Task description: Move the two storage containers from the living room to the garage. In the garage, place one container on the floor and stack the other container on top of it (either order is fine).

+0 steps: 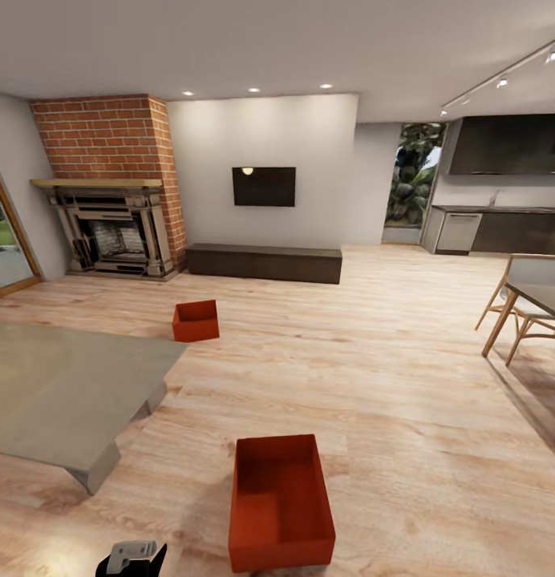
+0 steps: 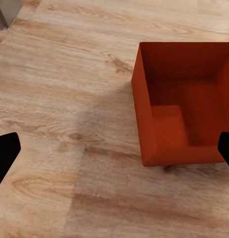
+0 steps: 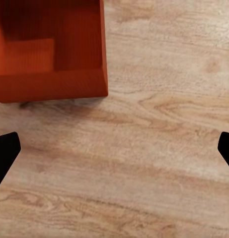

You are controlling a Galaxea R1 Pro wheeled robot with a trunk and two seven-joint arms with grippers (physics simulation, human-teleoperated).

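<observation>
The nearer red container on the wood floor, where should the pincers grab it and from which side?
Grip the nearer container by its two long thin side walls, one pincer per side, coming down from above. It sits upright, open-topped and empty, so the rims are exposed. The left pincer and right pincer are both open and already flank it over the wood floor.

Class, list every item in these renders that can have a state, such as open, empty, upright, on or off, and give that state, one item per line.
Near storage container: upright on the wood floor, open-top, empty.
Far storage container: upright on the floor, nothing visible inside.
Left gripper: open, holding nothing.
Right gripper: open, holding nothing.
Wall TV: screen dark.
Fireplace: no fire visible.
</observation>
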